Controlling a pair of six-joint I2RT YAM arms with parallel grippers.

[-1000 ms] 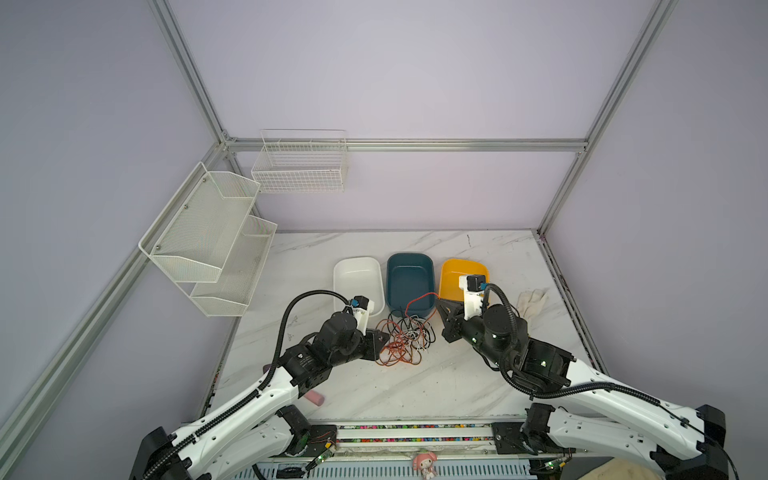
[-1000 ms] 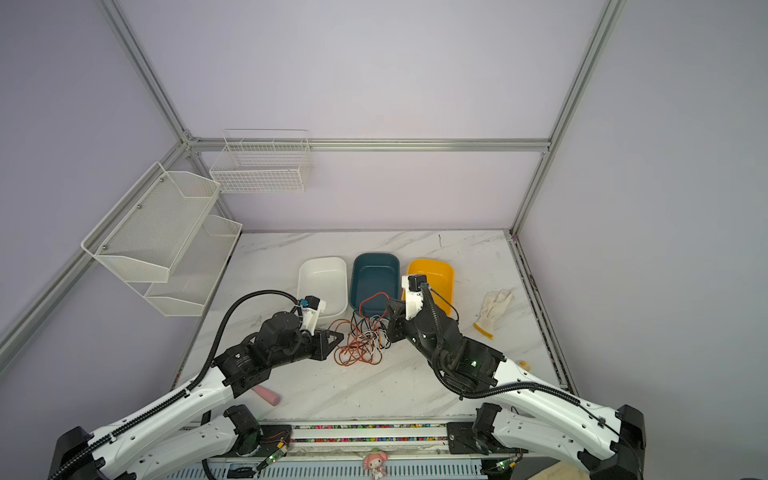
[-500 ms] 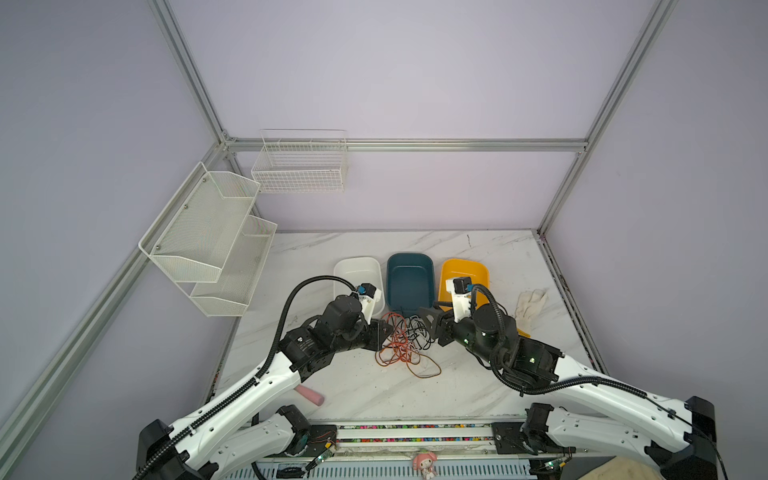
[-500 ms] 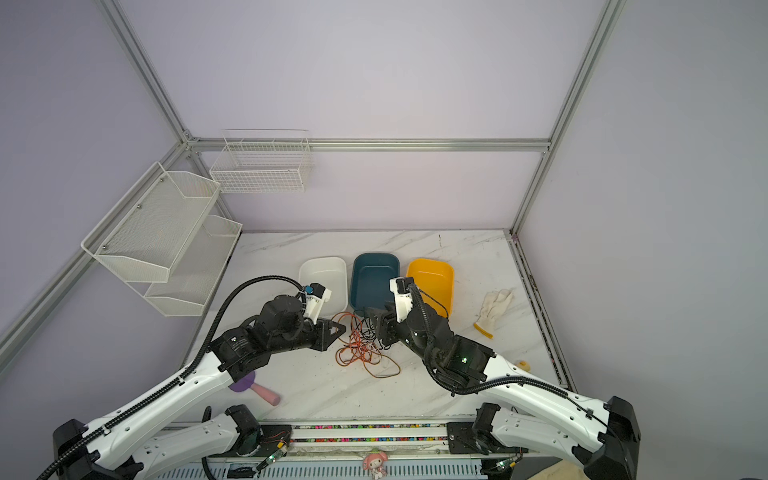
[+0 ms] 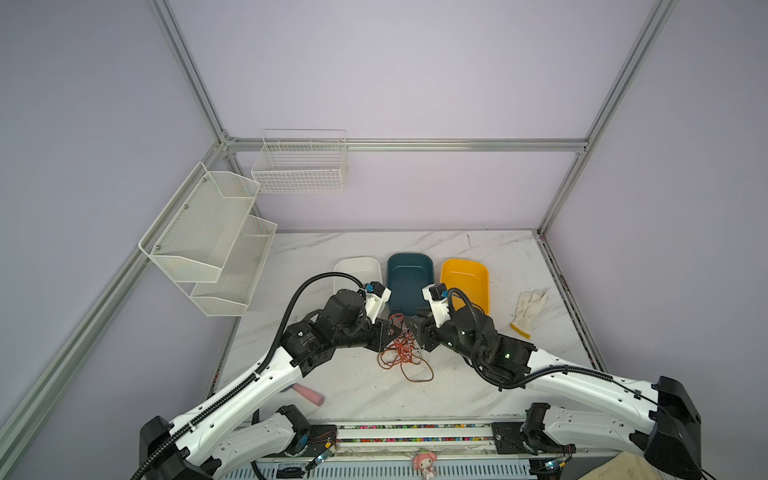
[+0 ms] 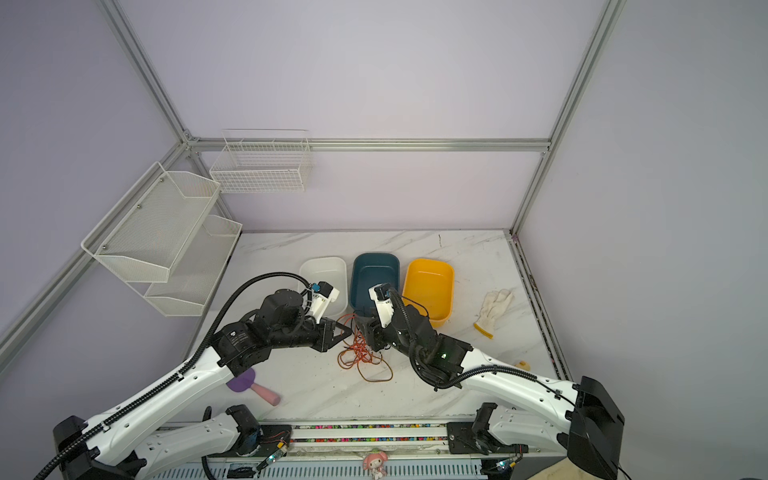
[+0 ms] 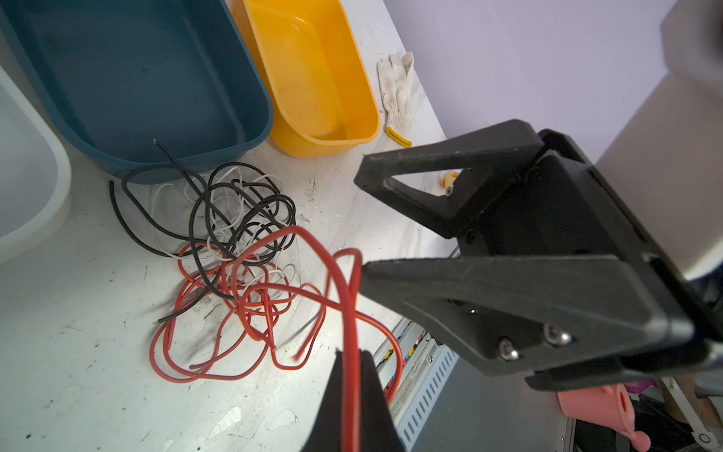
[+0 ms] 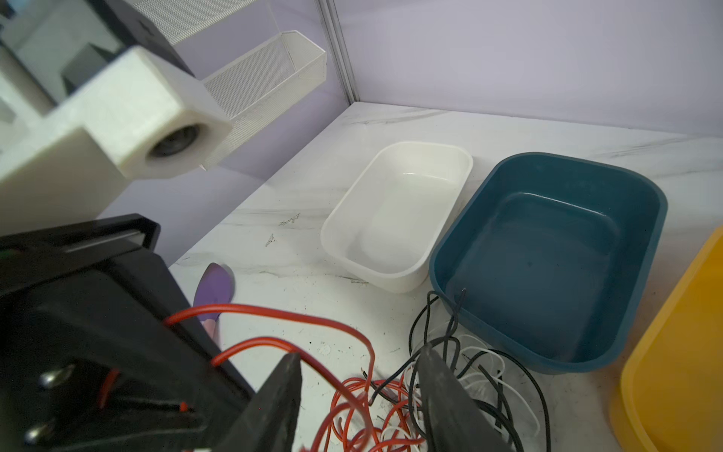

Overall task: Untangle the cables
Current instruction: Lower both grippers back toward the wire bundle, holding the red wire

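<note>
The cables (image 5: 401,353) lie as one tangle of red, black and white wires (image 6: 361,357) on the marble table (image 5: 457,386) in front of the bins; in both top views they sit under the two grippers. My left gripper (image 7: 351,354) is shut on a red cable, which runs up from the tangle (image 7: 234,242) between its jaws. My right gripper (image 8: 359,352) is open, its fingers wide apart above the tangle, and a red strand passes loosely between them. In a top view the left gripper (image 5: 392,332) and right gripper (image 5: 411,330) nearly meet tip to tip.
A white bin (image 5: 357,272), a teal bin (image 5: 409,278) and a yellow bin (image 5: 465,282) stand in a row behind the tangle. A white glove (image 5: 528,307) lies at the right. A purple scoop with a pink handle (image 6: 253,384) lies front left. Wire shelves (image 5: 208,241) hang on the left wall.
The right gripper's jaws have opened and it has moved left, close to the left gripper. A red loop has dropped onto the table toward the front.
</note>
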